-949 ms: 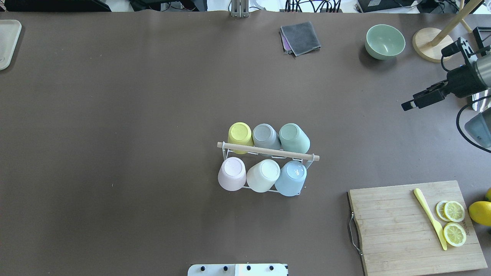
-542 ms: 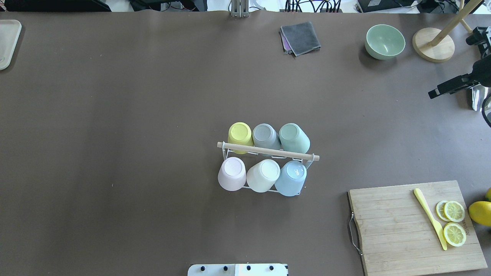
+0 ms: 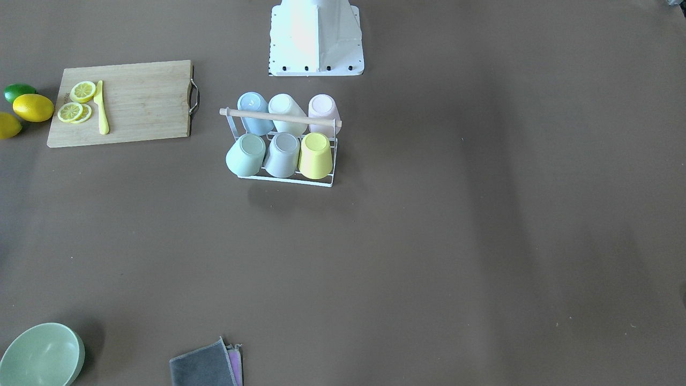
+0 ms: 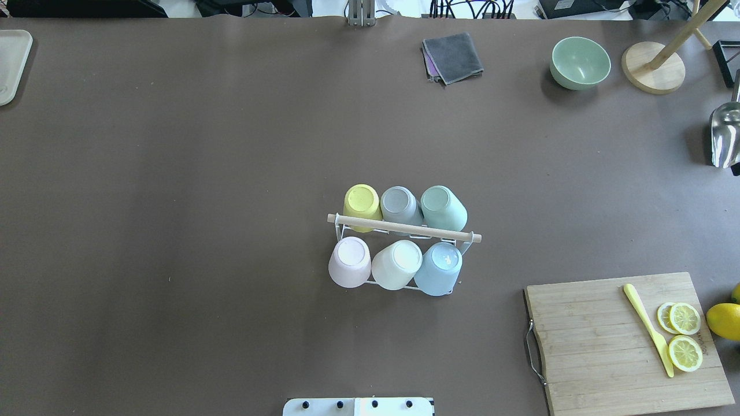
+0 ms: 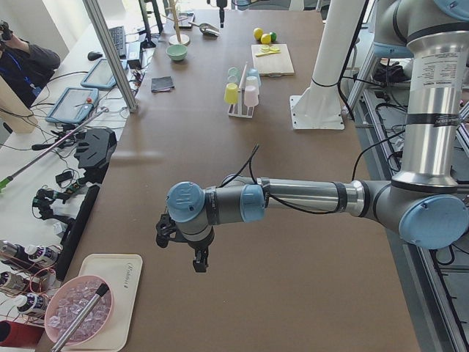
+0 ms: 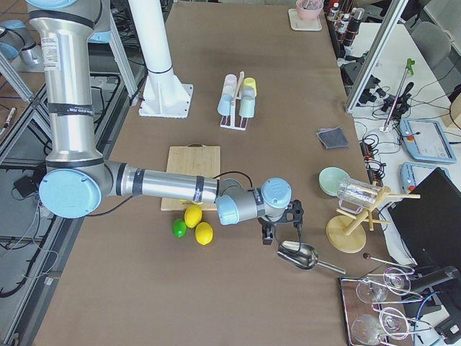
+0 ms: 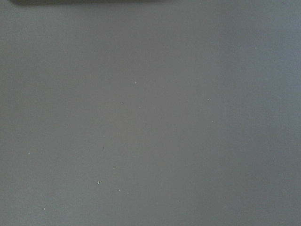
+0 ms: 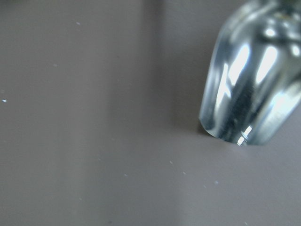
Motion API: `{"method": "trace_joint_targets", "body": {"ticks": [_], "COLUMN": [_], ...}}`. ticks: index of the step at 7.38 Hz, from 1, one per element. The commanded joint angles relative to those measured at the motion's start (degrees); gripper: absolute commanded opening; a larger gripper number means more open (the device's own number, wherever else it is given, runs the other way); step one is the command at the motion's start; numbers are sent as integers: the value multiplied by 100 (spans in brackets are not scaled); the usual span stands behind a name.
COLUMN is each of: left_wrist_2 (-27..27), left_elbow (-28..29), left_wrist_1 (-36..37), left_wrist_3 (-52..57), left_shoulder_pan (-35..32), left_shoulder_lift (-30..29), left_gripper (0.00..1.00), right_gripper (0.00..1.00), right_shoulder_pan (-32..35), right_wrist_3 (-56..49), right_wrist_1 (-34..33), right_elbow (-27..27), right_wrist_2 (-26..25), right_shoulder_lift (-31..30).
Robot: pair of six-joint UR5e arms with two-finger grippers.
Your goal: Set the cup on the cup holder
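Observation:
The cup holder [image 4: 404, 227], a white wire rack with a wooden rod handle, stands mid-table; it also shows in the front view [image 3: 280, 117]. Six cups sit upside down on its prongs: yellow [image 4: 362, 203], grey [image 4: 399, 205], green [image 4: 444, 208], pink [image 4: 350, 262], white [image 4: 396, 264] and blue [image 4: 439, 267]. My left gripper [image 5: 192, 257] shows only in the exterior left view, far from the rack, over bare table. My right gripper [image 6: 282, 234] shows in both exterior views, just above a metal scoop [image 6: 299, 256]. I cannot tell whether either is open or shut.
The metal scoop [image 4: 724, 136] lies at the right edge. A cutting board [image 4: 607, 341] with a yellow knife and lemon slices is front right. A green bowl [image 4: 580, 62], a grey cloth [image 4: 452, 56] and a wooden stand base [image 4: 653, 66] are at the back.
My right arm has pulled back to the right and left the overhead view, which uncovers the metal scoop. The rack and cups have not moved.

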Motion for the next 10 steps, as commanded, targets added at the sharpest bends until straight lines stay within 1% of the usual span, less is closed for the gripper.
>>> {"method": "trace_joint_targets", "body": {"ticks": [1,2,3,4,7,9,10], "left_wrist_2": [-4,-4,-4,-4,4,22,-4], "left_elbow": [-80,-98,-107,-133,-151,-38,-133], "left_wrist_1": [0,0,0,0,8,-9,-9], "left_wrist_3": [-18,-18,-18,-18,-27,-36,-19], "left_shoulder_pan": [0,0,0,0,0,17,8], "left_shoulder_lift": [-2,-2,-2,-2,-2,-2,-2], "left_gripper": [99,99,99,99,99,99,99], "right_gripper": [100,100,100,100,100,100,100], "right_shoulder_pan": [507,527,545,580,939,1308,1475], "right_wrist_3": [-926,-967,-1019,-1063,-1317,-2000,-2378], "right_wrist_1": [-1282,-2097,-3106,-3743,-3837,-3828,-3811], "right_elbow": [223,730,1283,1671,1675,1614,1596], "right_wrist_2": [-353,-565,-907,-1023,-954,-997,-1024], "right_shoulder_lift": [-57,-39,57,136,85,-46,-117]}}
